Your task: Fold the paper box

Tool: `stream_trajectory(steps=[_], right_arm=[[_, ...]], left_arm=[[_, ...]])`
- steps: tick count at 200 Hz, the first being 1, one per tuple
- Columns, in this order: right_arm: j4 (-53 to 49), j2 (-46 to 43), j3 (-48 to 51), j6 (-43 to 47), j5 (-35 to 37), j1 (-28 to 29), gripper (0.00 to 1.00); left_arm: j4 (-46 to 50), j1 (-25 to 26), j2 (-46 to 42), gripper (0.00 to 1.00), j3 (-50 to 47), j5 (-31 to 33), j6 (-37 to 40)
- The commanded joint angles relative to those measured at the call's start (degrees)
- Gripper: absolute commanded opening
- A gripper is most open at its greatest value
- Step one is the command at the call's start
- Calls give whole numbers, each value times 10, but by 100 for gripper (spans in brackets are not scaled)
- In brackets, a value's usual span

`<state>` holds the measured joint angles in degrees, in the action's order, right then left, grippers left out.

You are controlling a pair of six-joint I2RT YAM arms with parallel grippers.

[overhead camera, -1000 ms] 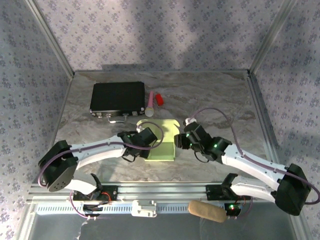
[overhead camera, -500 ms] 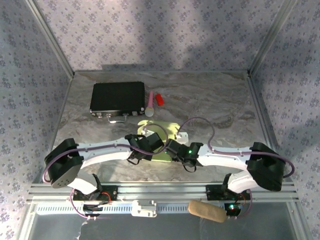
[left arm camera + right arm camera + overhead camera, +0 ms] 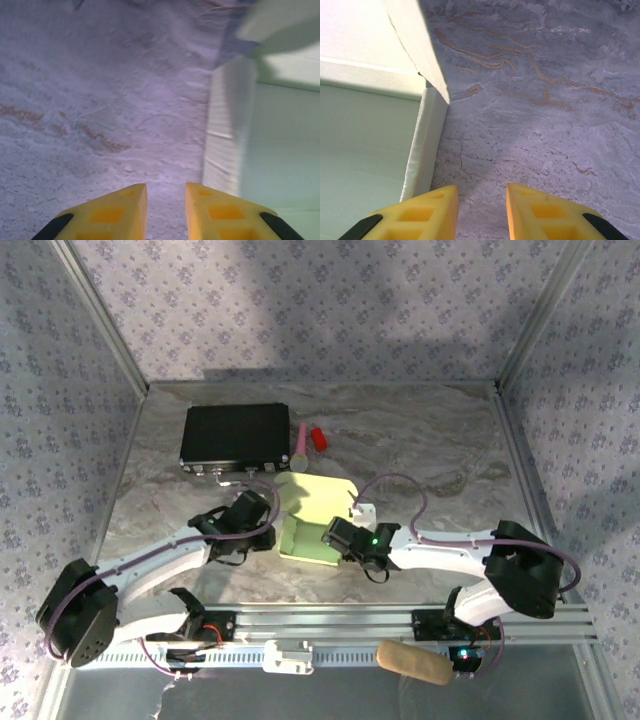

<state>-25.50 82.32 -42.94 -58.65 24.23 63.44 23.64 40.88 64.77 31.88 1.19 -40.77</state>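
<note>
Flanking the paper box (image 3: 318, 512) from both sides, low over the marble-pattern table (image 3: 440, 440).

- Box: centre of the table, just near of the black case (image 3: 235, 437). Partly formed. Side walls are raised, and a far flap (image 3: 415, 45) stands tilted, not yet closed.
- Left gripper (image 3: 166, 187): fingers a narrow gap apart with bare table between them, gripping nothing. The box's left wall (image 3: 225, 135) is just beside its right-hand finger.
- Right gripper (image 3: 482, 189): fingers likewise slightly apart and empty, sitting just outside the right wall (image 3: 422, 150).

Judgement: the arms sit opposite each other so one can brace the card while the other pushes a wall or flap. Thin card will slide or buckle if pressed from one side only.

Next step probably needs contact at the crease, not mid-panel.
</note>
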Motion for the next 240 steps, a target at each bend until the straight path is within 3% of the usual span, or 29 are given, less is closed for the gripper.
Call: stream_trajectory(steps=[1, 42, 103, 240], right_arm=[[-18, 10, -18, 6, 6, -4, 32], [-19, 13, -23, 8, 4, -5, 30], [-24, 12, -25, 7, 4, -5, 29], [-22, 19, -26, 5, -1, -8, 26]], left_arm=[[-91, -42, -22, 26, -19, -134, 13], [-175, -87, -14, 26, -54, -226, 0], [-252, -127, 29, 24, -76, -298, -7], [-322, -121, 84, 17, -112, -299, -21]])
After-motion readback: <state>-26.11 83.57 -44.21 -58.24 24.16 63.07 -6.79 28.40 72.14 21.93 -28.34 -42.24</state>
